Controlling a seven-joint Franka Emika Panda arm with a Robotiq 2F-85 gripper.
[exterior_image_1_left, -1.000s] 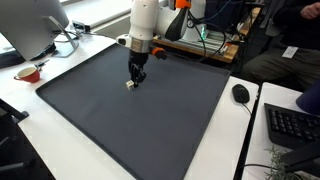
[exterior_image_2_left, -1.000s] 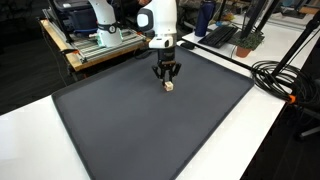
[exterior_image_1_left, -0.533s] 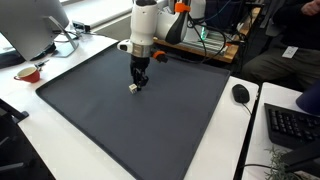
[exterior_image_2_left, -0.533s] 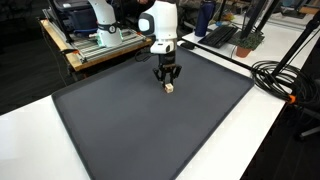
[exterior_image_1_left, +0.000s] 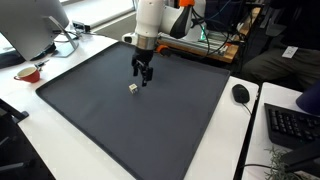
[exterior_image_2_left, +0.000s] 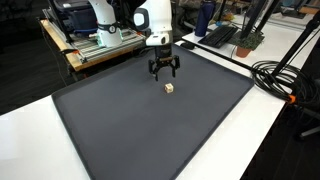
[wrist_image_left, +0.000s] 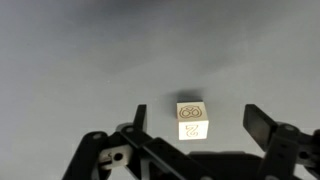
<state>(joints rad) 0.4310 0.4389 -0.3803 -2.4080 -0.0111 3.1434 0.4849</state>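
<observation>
A small pale wooden cube (wrist_image_left: 192, 119) with printed figures on its faces lies on the dark grey mat (exterior_image_1_left: 120, 130). In both exterior views the cube (exterior_image_1_left: 133, 88) (exterior_image_2_left: 168, 88) rests alone on the mat. My gripper (exterior_image_1_left: 145, 76) (exterior_image_2_left: 164, 71) hangs a little above it, open, with nothing between its fingers. In the wrist view the gripper (wrist_image_left: 198, 125) shows its jaws standing wide on either side of the cube, apart from it.
A red cup (exterior_image_1_left: 28, 72) and a monitor (exterior_image_1_left: 30, 25) stand beside the mat's edge. A computer mouse (exterior_image_1_left: 240, 93) and keyboard (exterior_image_1_left: 292, 125) lie on the white table. Black cables (exterior_image_2_left: 285, 80) run along the table. A rack (exterior_image_2_left: 95, 40) stands behind the arm.
The gripper has opened, let go of the cube and moved sideways and slightly up. The cube stays on the mat where it was set.
</observation>
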